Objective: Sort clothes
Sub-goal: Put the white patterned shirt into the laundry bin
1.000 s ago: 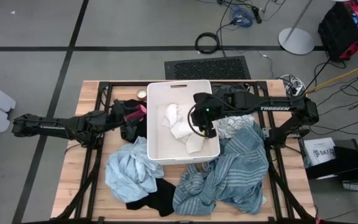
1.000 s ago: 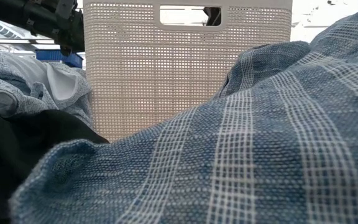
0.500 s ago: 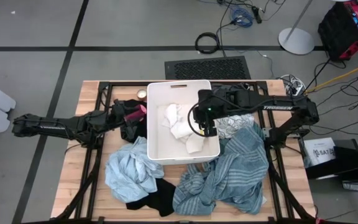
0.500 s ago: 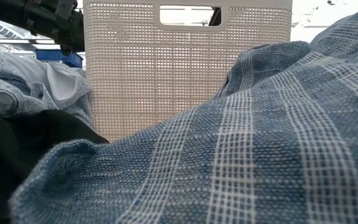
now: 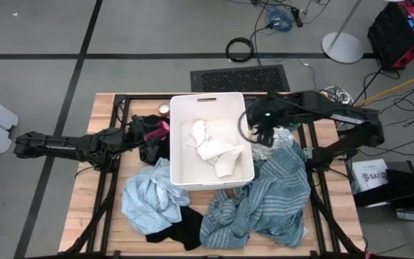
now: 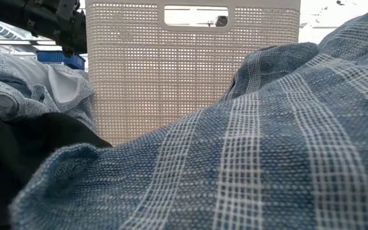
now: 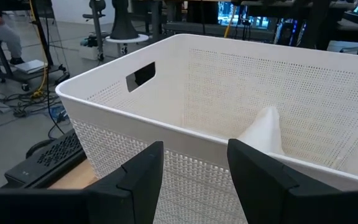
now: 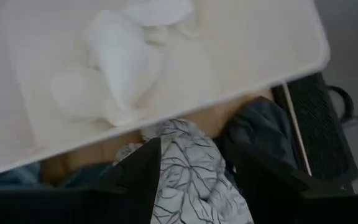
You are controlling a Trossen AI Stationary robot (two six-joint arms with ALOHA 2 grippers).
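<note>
right end effector (image 5: 262, 138) hangs parted and empty just past the bin's (image 5: 244, 155) right wall, arm bent in from the table's right edge, over the white patterned garment (image 8: 188, 174). it's limp and light, so pinch a raised fold. left end effector (image 7: 188, 165), also parted, waits by the bin's left wall.

floor: grey tiles (image 5: 34, 29); black vent mat (image 5: 239, 77); coiled cables (image 5: 240, 49); round stand base (image 5: 342, 47)
</note>
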